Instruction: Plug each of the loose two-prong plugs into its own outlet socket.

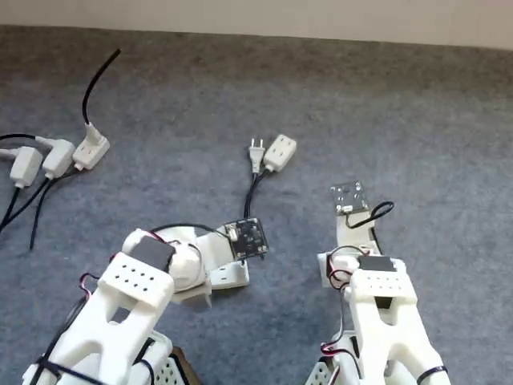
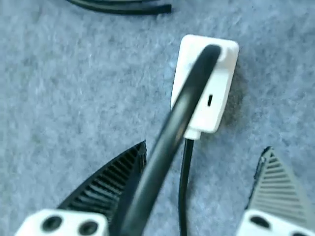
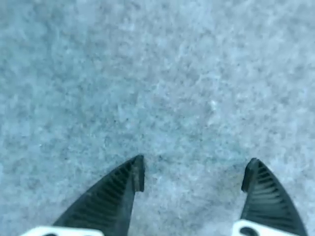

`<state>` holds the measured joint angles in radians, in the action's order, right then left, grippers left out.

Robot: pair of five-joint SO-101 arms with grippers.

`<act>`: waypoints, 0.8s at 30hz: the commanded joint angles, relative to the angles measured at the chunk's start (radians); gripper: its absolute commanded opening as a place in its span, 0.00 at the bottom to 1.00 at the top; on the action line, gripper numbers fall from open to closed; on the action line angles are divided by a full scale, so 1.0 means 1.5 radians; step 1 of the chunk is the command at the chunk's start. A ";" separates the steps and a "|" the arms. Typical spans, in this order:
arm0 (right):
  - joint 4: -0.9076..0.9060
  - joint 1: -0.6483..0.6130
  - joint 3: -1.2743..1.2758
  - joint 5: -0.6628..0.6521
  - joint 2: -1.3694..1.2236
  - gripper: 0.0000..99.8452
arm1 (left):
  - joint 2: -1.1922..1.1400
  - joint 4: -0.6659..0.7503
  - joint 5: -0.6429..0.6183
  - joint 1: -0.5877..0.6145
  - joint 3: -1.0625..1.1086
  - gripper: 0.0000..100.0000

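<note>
carpet (image 3: 147, 73) lies open under the spread right claw (image 3: 196, 161); left claw (image 2: 204, 147) spread just beside the white socket (image 2: 219, 98).

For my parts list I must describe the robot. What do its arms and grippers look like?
The left arm and right arm are white plastic, blocky, with black motors and thin red and black wires. Each carries a small dark circuit board. The left gripper and right gripper have black, ribbed, pointed fingers on white bases.
</note>
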<state>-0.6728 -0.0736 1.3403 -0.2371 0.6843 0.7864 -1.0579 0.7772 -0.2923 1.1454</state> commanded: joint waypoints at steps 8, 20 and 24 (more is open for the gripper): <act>0.012 -0.010 0.001 -0.007 0.013 0.31 | -0.186 0.208 -0.051 -0.046 -0.002 0.35; 0.012 -0.012 0.001 -0.007 0.013 0.31 | -0.284 0.197 0.007 -0.094 -0.047 0.07; 0.012 -0.012 0.002 -0.007 0.013 0.31 | -0.284 0.137 0.019 -0.088 -0.073 0.06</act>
<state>-0.6713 -0.0736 1.3449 -0.2371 0.6843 0.3613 -0.8293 0.7864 -0.4335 1.0794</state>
